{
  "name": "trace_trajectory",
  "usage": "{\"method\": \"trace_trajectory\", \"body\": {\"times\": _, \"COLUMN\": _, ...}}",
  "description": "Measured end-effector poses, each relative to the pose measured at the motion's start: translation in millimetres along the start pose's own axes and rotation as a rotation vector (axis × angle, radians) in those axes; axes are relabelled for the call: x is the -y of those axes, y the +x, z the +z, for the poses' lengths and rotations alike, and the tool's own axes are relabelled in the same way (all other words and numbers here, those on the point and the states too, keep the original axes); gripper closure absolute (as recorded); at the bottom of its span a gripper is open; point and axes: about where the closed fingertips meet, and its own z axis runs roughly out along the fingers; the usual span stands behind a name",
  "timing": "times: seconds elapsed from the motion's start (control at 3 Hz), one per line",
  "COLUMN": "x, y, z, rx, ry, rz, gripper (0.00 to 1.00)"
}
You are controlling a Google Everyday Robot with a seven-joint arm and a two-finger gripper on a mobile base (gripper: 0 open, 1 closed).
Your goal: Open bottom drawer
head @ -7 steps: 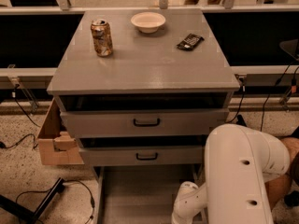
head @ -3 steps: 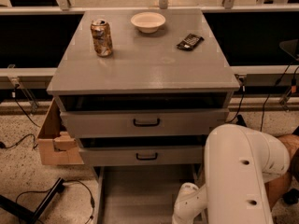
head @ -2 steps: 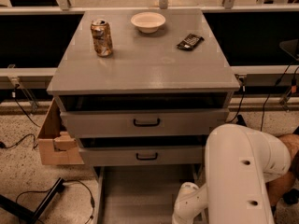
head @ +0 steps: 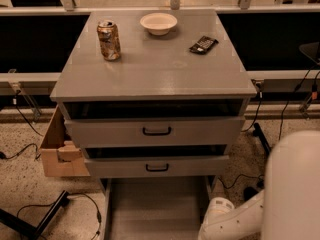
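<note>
The grey cabinet (head: 160,74) has three drawers. The bottom drawer (head: 155,209) is pulled far out, and its plain grey inside shows at the lower edge of the camera view. Its front and handle are cut off below the frame. The middle drawer (head: 157,167) and the top drawer (head: 156,131) each stand slightly out and have black loop handles. My white arm (head: 295,189) fills the lower right, with a rounded wrist part (head: 220,219) beside the bottom drawer's right side. My gripper is out of view below the frame.
On the cabinet top stand a drink can (head: 108,39), a white bowl (head: 158,23) and a black packet (head: 203,44). A cardboard box (head: 57,149) sits on the floor left of the cabinet. Cables and a black stand (head: 35,221) lie at lower left.
My arm has shifted to the right and now covers less of the cabinet's lower right side. The drawers and the things on top have not moved.
</note>
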Motion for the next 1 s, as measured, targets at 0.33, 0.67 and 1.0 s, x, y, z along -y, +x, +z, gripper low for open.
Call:
{"method": "trace_trajectory", "body": {"times": 0.33, "x": -46.3, "y": 14.1, "z": -51.1, "rx": -0.065, "ry": 0.003, "rz": -0.084, "gripper": 0.00}}
{"method": "trace_trajectory", "body": {"times": 0.67, "x": -101.6, "y": 36.6, "z": -94.6, "rx": -0.126, "ry": -0.003, "rz": -0.108, "gripper": 0.00}}
{"method": "trace_trajectory", "body": {"times": 1.0, "x": -159.4, "y": 64.3, "z": -140.1, "rx": -0.145, "ry": 0.065, "rz": -0.070, "gripper": 0.00}}
